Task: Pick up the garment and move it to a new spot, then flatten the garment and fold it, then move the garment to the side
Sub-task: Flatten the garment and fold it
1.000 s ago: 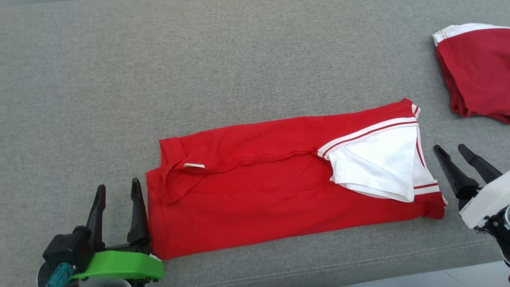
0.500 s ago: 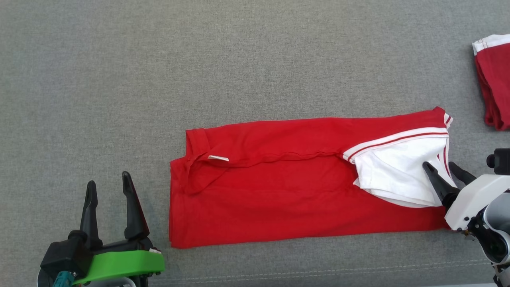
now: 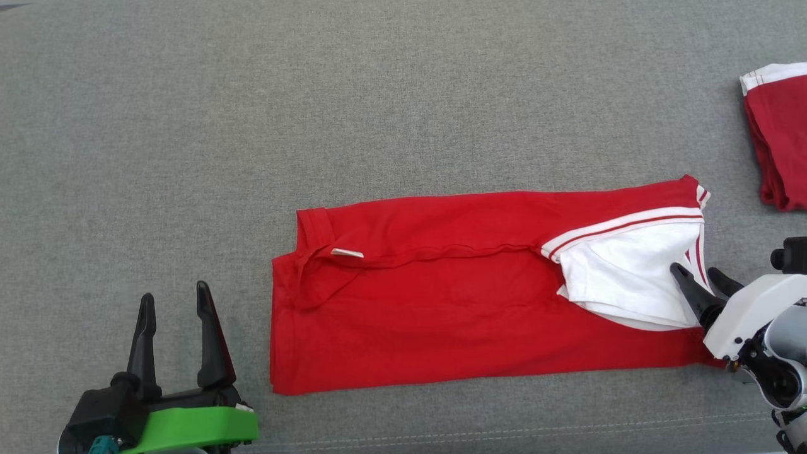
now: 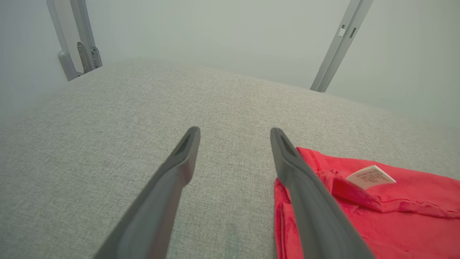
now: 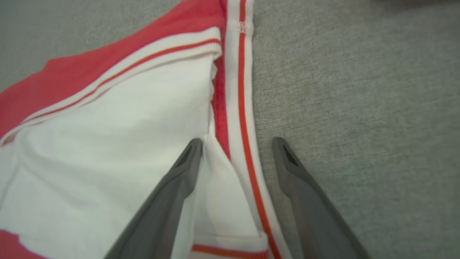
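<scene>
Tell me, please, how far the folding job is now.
Done: the red shirt lies flat on the grey surface, folded lengthwise into a strip. In hand: the right gripper, fingers open, straddles its striped edge; the left gripper is open beside the end with the label. Left: the crosswise fold, then moving it aside.

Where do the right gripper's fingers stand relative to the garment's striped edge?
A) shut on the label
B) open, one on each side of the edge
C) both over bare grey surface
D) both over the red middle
B: the right gripper stands open, one finger over white fabric of the garment, the other over the grey surface, the striped edge between them.
</scene>
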Robot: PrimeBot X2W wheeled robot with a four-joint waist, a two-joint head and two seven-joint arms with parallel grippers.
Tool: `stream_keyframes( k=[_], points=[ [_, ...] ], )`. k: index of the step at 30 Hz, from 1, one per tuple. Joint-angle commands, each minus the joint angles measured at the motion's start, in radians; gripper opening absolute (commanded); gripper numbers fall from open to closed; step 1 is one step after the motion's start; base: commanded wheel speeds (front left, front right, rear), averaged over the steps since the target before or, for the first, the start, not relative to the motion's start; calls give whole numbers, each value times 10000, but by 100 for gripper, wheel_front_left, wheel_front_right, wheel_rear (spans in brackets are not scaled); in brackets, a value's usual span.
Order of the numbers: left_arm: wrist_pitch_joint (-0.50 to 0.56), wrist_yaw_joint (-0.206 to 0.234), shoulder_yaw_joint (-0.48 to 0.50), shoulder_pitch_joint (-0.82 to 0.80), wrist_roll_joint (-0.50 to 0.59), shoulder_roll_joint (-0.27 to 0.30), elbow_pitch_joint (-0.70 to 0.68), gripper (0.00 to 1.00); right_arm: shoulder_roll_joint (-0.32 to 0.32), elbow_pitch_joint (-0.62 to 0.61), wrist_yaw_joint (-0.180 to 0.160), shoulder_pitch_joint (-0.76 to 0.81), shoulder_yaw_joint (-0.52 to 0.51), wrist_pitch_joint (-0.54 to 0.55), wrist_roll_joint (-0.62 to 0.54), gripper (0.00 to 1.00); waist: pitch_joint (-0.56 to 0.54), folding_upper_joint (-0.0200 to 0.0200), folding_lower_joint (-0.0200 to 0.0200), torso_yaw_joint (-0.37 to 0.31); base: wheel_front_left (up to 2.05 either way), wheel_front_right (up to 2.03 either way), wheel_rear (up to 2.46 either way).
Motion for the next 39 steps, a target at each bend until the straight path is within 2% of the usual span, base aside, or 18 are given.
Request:
stream_keyframes(
  k=[1,4,5,6,7,8,10,23,27,31,33,39],
  points=[
    [-33,-69,39,91,96,-19,23,100,269,325,-2,158,417,308,105,100,0,0,0,-1,0,0,0],
    [-30,-227,132,85,146,-24,173,100,509,654,20,-174,925,306,554,100,17,0,0,-11,0,0,0],
    [-31,-295,163,45,164,-25,217,100,636,757,38,-320,1087,301,758,91,18,0,0,-12,0,0,0],
    [-30,-339,177,5,158,-28,267,100,734,806,52,-481,1242,226,939,33,14,0,0,-10,0,0,0],
    [-30,-367,170,-42,113,-30,319,100,804,849,58,-594,1441,223,1144,13,1,0,0,-2,0,0,0],
    [-32,-380,153,-98,68,-32,373,100,840,854,60,-667,1658,274,1368,0,-24,0,0,16,0,0,0],
    [-30,-397,120,-191,10,-29,448,100,730,873,46,-806,1731,39,1828,0,-89,0,0,57,0,0,0],
    [-30,-266,178,214,-257,-30,546,100,-2006,899,-11,-1148,784,-611,3736,0,-655,0,0,-77,0,0,0],
    [-30,-255,187,305,-311,-29,532,100,-2602,833,-9,-946,359,-792,4036,0,-810,0,0,-122,0,0,0],
    [-30,-220,188,358,-384,-29,519,100,-2780,283,-3,-811,353,-850,4138,0,-909,0,0,-164,0,0,0],
    [-31,-187,176,428,-442,-28,510,100,-2744,-370,-3,-748,558,-890,4064,0,-956,0,0,-216,0,0,0],
    [-31,-175,56,346,-454,-25,521,100,-1918,-2460,-3,-914,1835,-926,3574,0,-939,0,0,-352,0,0,0]
  ],
)
